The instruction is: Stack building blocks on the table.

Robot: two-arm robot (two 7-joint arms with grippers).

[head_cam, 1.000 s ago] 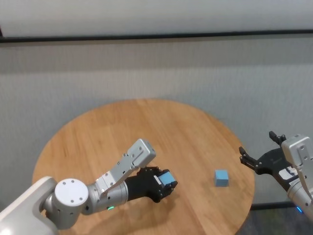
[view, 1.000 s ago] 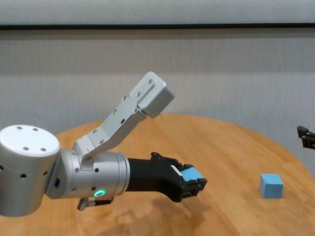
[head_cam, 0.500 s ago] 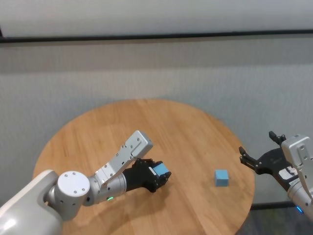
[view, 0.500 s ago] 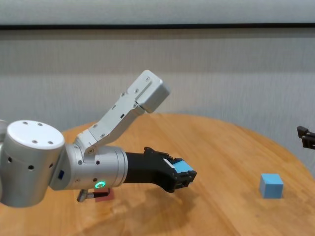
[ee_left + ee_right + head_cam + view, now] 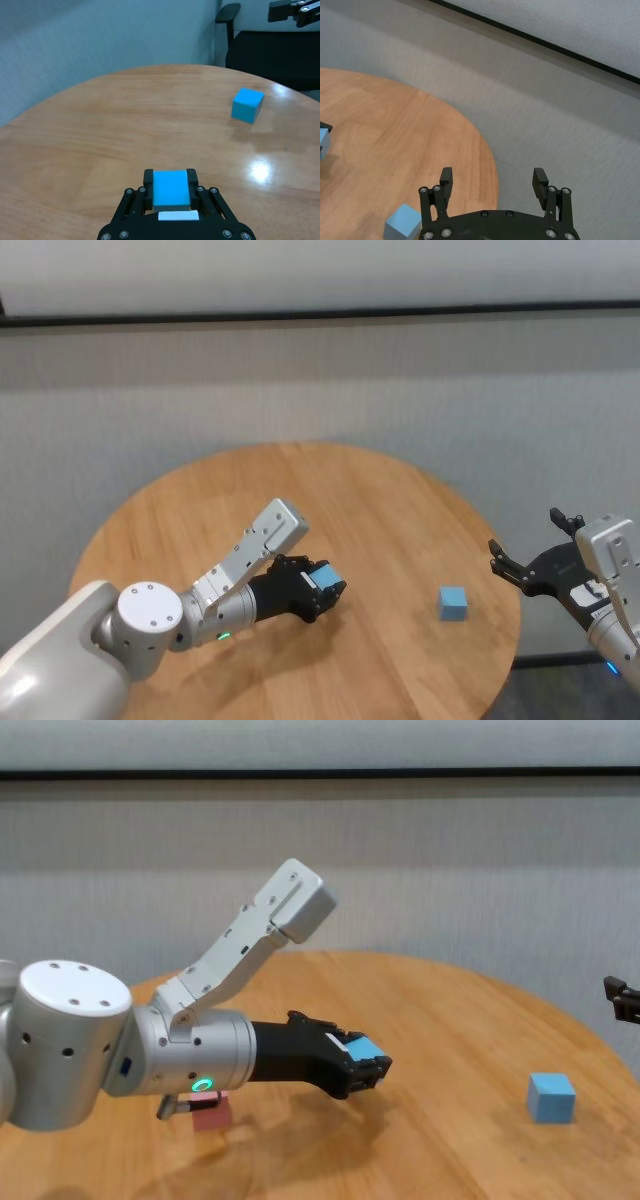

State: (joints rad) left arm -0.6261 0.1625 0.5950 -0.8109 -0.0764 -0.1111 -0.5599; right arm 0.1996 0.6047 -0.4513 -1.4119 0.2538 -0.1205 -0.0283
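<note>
My left gripper (image 5: 326, 590) is shut on a light blue block (image 5: 323, 576) and holds it over the middle of the round wooden table (image 5: 380, 500). The held block also shows between the fingers in the left wrist view (image 5: 170, 187) and in the chest view (image 5: 363, 1048). A second light blue block (image 5: 453, 602) lies on the table near its right edge, also in the chest view (image 5: 551, 1097) and the left wrist view (image 5: 247, 104). A pink block (image 5: 210, 1112) sits on the table under my left forearm. My right gripper (image 5: 492, 186) is open, parked off the table's right edge.
A black chair (image 5: 270, 50) stands beyond the table's right side. A grey wall (image 5: 320, 390) runs behind the table. My left forearm (image 5: 255, 550) lies over the table's near left part.
My left gripper has drawn back to the left and away from the near edge with the blue block in it, uncovering the pink block in the chest view. The right arm has not moved.
</note>
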